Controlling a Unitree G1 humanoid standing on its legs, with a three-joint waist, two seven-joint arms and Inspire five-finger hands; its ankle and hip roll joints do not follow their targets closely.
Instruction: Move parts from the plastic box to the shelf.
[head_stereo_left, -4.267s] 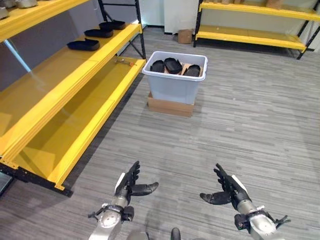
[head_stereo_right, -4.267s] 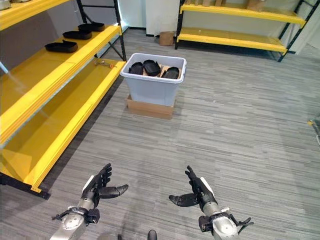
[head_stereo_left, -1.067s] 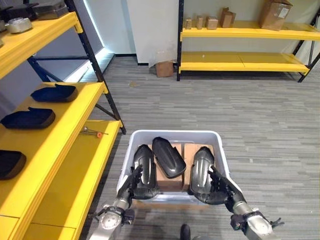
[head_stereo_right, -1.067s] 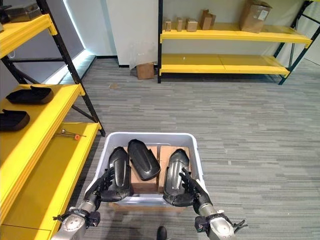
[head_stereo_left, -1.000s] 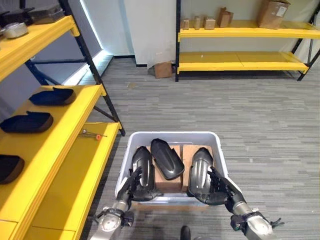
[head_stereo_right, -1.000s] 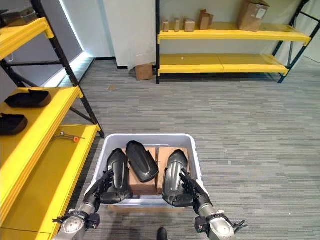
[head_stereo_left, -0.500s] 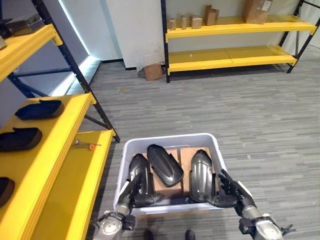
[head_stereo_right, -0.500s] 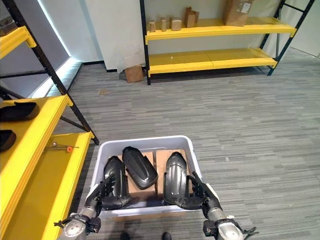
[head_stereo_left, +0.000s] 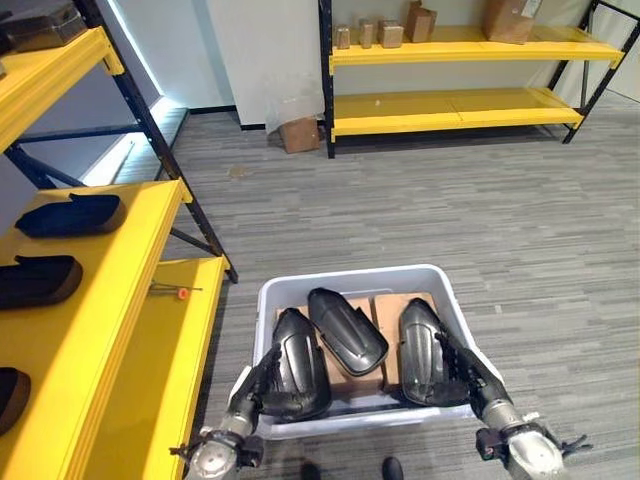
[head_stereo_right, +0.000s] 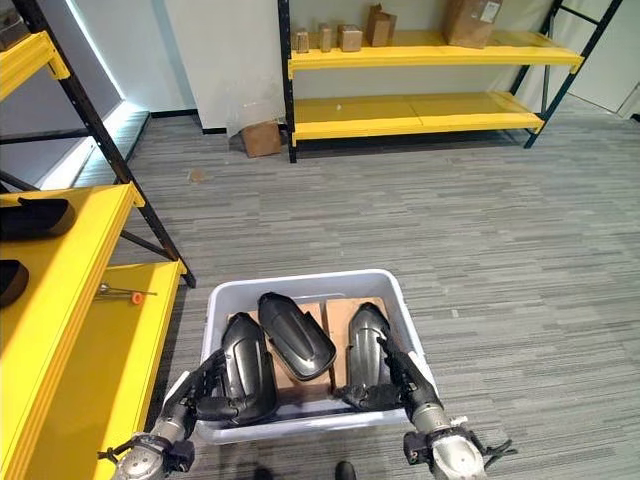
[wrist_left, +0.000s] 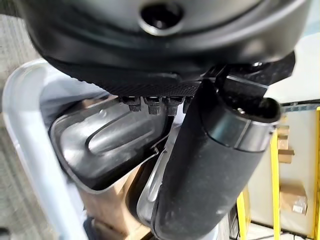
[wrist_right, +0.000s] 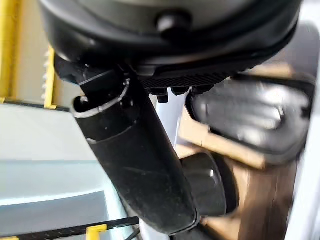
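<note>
While both hands (head_stereo_left: 262, 385) (head_stereo_left: 462, 365) cup black parts (head_stereo_left: 347, 331) in box (head_stereo_left: 352, 277), fingers spread, yellow shelf (head_stereo_left: 90, 330) alongside.

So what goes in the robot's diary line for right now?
stage: reaching into plastic box | left hand: at left black part | right hand: at right black part | middle part: untouched

Floor (head_stereo_left: 520, 220): grey striped carpet.
Far rack (head_stereo_left: 460, 105): yellow, against the back wall.
Boxes (head_stereo_left: 365, 35): small cardboard ones on its upper level.
Carton (head_stereo_left: 300, 133): on the floor beside that rack.
Screwdriver (head_stereo_left: 170, 291): orange-handled, on the near rack's lower level.
</note>
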